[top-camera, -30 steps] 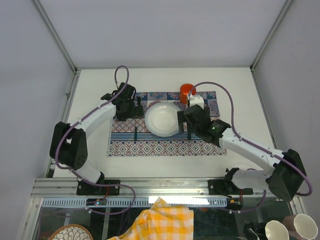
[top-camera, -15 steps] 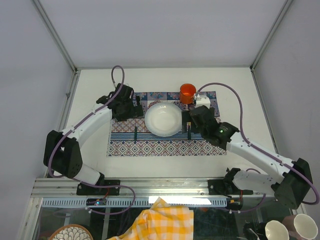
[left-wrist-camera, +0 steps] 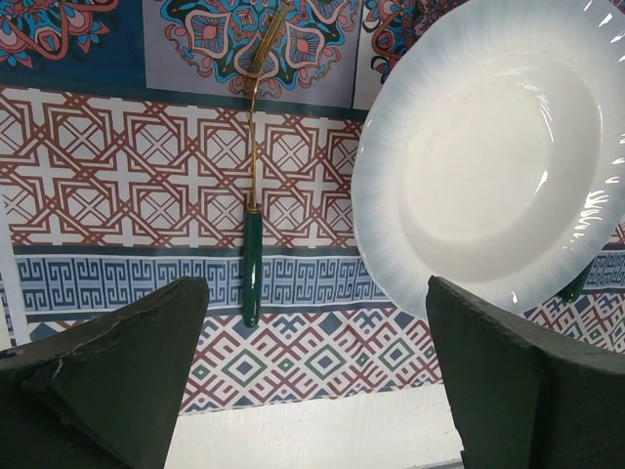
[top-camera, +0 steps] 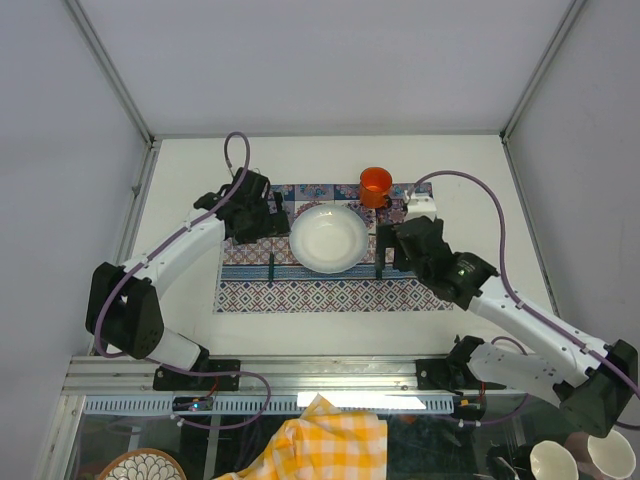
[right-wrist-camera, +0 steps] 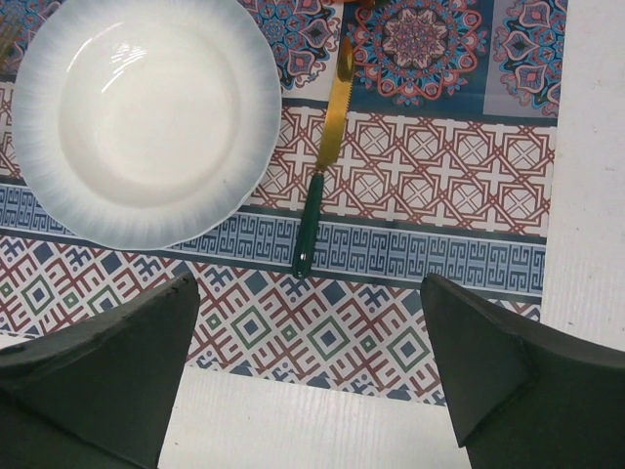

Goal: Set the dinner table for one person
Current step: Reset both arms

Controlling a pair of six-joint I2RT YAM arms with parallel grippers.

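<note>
Beneath left claw (left-wrist-camera: 312, 293) and right claw (right-wrist-camera: 310, 285), both gaping, the plate (left-wrist-camera: 488, 156) is cropped.

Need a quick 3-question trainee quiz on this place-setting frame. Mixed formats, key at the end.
1. True or false: the fork lies on the patterned cloth, on the left arm's side of the plate.
2. What do the left claw and right claw hold? A) a utensil each B) the plate, together C) nothing; both are open.
3. Fill in: the cup beyond the plate is coloured ___.
Key: 1 true; 2 C; 3 orange.
</note>
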